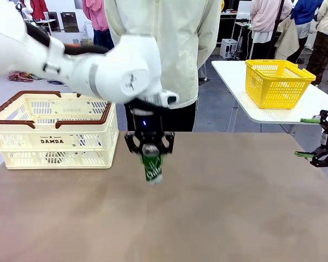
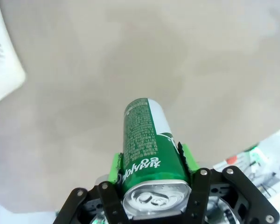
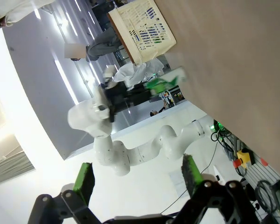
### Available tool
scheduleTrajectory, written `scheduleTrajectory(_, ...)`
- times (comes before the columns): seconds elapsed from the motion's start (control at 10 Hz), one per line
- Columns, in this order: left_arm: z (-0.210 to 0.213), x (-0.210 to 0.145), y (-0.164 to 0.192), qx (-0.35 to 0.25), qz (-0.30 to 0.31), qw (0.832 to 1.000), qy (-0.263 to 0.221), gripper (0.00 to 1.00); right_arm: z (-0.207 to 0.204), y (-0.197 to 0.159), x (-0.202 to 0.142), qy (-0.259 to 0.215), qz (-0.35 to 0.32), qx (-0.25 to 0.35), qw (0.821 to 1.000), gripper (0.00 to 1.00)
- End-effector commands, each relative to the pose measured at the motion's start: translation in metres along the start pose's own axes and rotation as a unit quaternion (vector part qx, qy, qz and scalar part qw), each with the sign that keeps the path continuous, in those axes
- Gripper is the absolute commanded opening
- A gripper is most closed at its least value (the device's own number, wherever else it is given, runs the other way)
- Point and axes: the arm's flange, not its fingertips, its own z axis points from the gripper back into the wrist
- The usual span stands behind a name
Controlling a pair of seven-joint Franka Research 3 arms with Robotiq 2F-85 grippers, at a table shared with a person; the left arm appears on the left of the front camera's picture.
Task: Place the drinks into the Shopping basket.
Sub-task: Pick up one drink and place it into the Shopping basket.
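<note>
A green drink can point(image 1: 153, 168) with white lettering hangs over the brown table, just right of the Shopping basket. My left gripper point(image 1: 150, 148) is shut on it from above. In the left wrist view the green pads point(image 2: 115, 167) press both sides of the can point(image 2: 144, 140) near its silver top, and its base points at the tabletop. The Shopping basket point(image 1: 22, 123), cream-white with brown-red handles and "DAMDA" on its side, stands at the table's far left. My right gripper point(image 1: 307, 137) is open and holds nothing at the right edge. The right wrist view shows its fingers spread point(image 3: 137, 176), with the can point(image 3: 165, 84) and basket point(image 3: 142, 30) far off.
A person in a cream jacket point(image 1: 169, 43) stands at the far side, right behind the left arm. A yellow mesh basket point(image 1: 277, 82) sits on a white side table point(image 1: 235, 82) at the back right. Bare brown tabletop point(image 1: 218, 207) stretches across the middle and front.
</note>
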Motion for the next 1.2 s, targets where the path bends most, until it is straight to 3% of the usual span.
scheduleTrajectory(0.0,0.091,0.023,0.037,0.002,-0.019,1.000,-0.018,0.00,0.000,0.004,-0.002,0.004,-0.005,-0.006,1.000,1.00)
scheduleTrajectory(0.1,0.130,0.038,0.057,-0.004,-0.049,0.999,0.002,0.00,0.000,0.004,-0.002,0.004,-0.005,-0.006,1.000,1.00)
scheduleTrajectory(0.2,0.165,0.053,0.082,0.029,-0.031,0.999,-0.008,0.00,0.000,0.004,-0.002,0.004,-0.005,-0.006,1.000,1.00)
scheduleTrajectory(0.4,0.215,0.077,0.144,-0.004,-0.015,0.998,-0.065,0.00,0.000,0.004,-0.002,0.004,-0.005,-0.006,1.000,1.00)
scheduleTrajectory(0.5,0.219,0.084,0.172,-0.005,0.003,0.997,-0.078,0.00,0.000,0.004,-0.002,0.004,-0.005,-0.006,1.000,1.00)
scheduleTrajectory(0.8,0.193,0.094,0.248,0.066,0.057,0.990,-0.108,0.00,0.000,0.004,-0.002,0.004,-0.005,-0.006,1.000,1.00)
scheduleTrajectory(1.0,0.166,0.097,0.283,0.061,0.092,0.985,-0.132,0.00,0.000,0.004,-0.002,0.004,-0.005,-0.006,1.000,1.00)
scheduleTrajectory(1.1,0.142,0.099,0.291,0.036,0.097,0.987,-0.119,0.00,0.000,0.004,-0.002,0.004,-0.005,-0.006,1.000,1.00)
